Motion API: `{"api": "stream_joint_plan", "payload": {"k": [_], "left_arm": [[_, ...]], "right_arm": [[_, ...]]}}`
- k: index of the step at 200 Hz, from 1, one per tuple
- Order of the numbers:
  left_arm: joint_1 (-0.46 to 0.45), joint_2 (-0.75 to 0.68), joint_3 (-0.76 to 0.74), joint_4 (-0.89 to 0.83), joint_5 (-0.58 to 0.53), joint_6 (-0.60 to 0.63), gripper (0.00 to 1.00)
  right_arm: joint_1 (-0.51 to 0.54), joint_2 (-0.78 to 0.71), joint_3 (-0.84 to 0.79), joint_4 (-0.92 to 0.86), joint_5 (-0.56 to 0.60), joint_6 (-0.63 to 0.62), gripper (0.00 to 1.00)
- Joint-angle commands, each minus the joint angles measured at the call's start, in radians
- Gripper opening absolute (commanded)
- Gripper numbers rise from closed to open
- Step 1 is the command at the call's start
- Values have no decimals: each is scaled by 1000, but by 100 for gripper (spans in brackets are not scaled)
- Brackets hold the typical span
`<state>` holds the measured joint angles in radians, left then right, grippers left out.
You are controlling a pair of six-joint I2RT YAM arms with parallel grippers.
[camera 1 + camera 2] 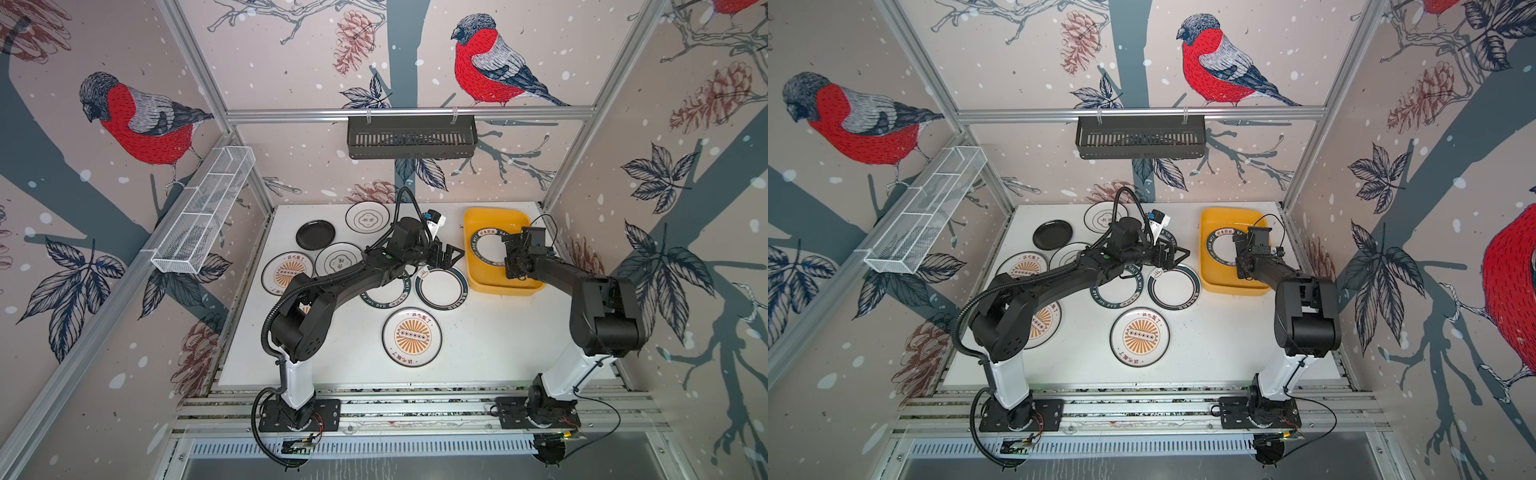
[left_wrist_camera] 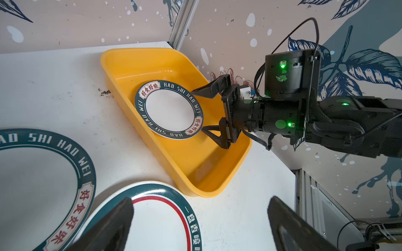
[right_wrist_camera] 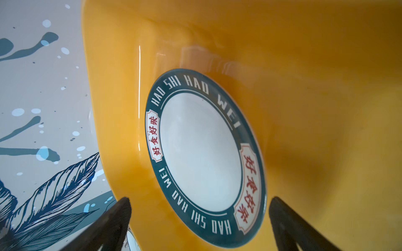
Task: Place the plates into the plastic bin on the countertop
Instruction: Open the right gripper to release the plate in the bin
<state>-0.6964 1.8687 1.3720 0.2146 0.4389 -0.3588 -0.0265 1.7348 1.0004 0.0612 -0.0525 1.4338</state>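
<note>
Hovering with jaws spread and empty, our right gripper (image 2: 197, 111) | just ahead of it we see a green-rimmed plate (image 3: 200, 152) lying in the plastic bin (image 2: 195, 165) | left gripper (image 1: 451, 255) — jaws apart too — above other plates (image 1: 411, 337) spread over the countertop (image 1: 478, 332)

"HAO SHI HAO WEI" and "好食好味" on the plate (image 3: 201, 152) in the plastic bin (image 3: 304, 54)
</note>
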Motion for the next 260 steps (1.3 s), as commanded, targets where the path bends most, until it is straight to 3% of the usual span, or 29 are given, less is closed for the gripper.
{"api": "stream_joint_plan", "payload": {"k": [1, 72, 106, 168, 204, 235, 260], "left_arm": [[1, -32, -7, -20, -47, 3, 96], [3, -226, -151, -10, -174, 10, 96], [27, -364, -263, -2, -178, 3, 96], [110, -617, -417, -166, -118, -36, 96], [119, -750, -459, -337, -132, -35, 96], [120, -845, -540, -376, -163, -96, 97], [121, -912, -626, -376, -195, -150, 96]], "right_arm": [[-4, -38, -10, -28, -9, -1, 100], [52, -277, -96, -21, 20, -58, 100], [150, -410, -122, -21, 75, -189, 100], [443, -587, -160, -118, 190, -381, 100], [603, -654, -207, -136, 255, -404, 100], [757, -668, -242, -223, 367, -368, 100], [848, -675, -285, -215, 312, -402, 100]]}}
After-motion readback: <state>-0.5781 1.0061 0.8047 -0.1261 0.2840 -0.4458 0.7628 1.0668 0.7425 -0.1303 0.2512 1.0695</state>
